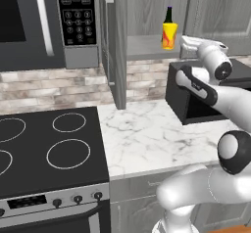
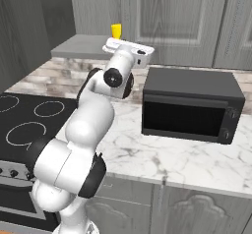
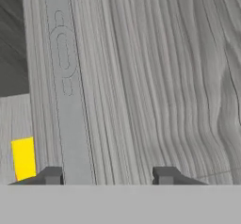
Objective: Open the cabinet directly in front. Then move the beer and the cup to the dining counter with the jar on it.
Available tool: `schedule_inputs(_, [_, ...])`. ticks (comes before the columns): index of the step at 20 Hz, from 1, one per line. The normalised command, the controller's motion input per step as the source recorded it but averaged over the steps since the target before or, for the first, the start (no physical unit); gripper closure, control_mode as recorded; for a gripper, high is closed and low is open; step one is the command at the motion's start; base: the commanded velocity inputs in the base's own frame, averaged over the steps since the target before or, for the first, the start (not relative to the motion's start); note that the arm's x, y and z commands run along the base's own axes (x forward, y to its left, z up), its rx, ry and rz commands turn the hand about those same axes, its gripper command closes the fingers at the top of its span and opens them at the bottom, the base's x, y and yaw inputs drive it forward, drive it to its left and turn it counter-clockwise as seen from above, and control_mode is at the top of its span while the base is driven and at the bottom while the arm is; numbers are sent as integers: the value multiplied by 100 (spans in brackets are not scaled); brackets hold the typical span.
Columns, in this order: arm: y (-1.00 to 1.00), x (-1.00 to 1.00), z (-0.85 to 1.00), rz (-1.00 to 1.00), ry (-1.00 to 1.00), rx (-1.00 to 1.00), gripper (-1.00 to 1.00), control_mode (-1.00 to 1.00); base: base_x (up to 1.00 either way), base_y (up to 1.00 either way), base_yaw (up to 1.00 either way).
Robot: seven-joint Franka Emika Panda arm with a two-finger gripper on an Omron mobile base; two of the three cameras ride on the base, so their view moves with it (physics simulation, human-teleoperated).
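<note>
Our gripper [image 3: 106, 176] shows in the hand view as two small dark, blocky finger tips standing well apart with nothing between them, so we read the jaws as open and empty. Behind them we face grey wood grain running in long wavy streaks, crossed by a smoother pale strip with a faint oval moulding pressed into it.

Off to the left of that view a flat bright yellow patch is the cup [image 3: 23, 158]. From the left base view we see it as a short yellow cylinder with a red-orange flame mark, standing upright on the flat grey shelf of the cabinet [image 1: 147, 11]. The beer [image 1: 168, 15] stands just behind it, and we see its dark narrow neck rising above the cup's rim. We cannot tell whether the two touch.

One cabinet door [image 1: 115, 46] hangs swung out toward us, edge-on, a tall grey slab with a slim pale bar handle. The other panelled doors beside the opening are closed.

Our white arm, glossy with dark rounded joints, reaches up so that the hand sits at shelf height, just to the right of the cup in the left base view. Below it a boxy black microwave [image 2: 189, 105] rests on a white marble worktop [image 1: 147, 139] with grey veins. A black glass cooktop [image 1: 49, 149] with pale ring marks adjoins the marble on the left.
</note>
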Motion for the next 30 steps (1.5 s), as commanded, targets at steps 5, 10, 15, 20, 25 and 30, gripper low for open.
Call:
schedule_inputs(5, [-71, -38, 62, 0, 25, 3, 100, -100, 0, 0, 0])
schedule_inputs(10, [-100, -75, 32, 0, 12, 11, 100, -100, 0, 0, 0])
schedule_inputs(15, [-100, -80, 1, 0, 2, 14, 100, -100, 0, 0, 0])
schedule_inputs(20, [-100, -76, 0, 0, 0, 20, 100, -100, 0, 0, 0])
schedule_inputs(25, [-100, -65, 17, -2, -2, 26, 100, -100, 0, 0, 0])
schedule_inputs(30, [-100, -62, 18, -3, -7, 24, 100, -100, 0, 0, 0])
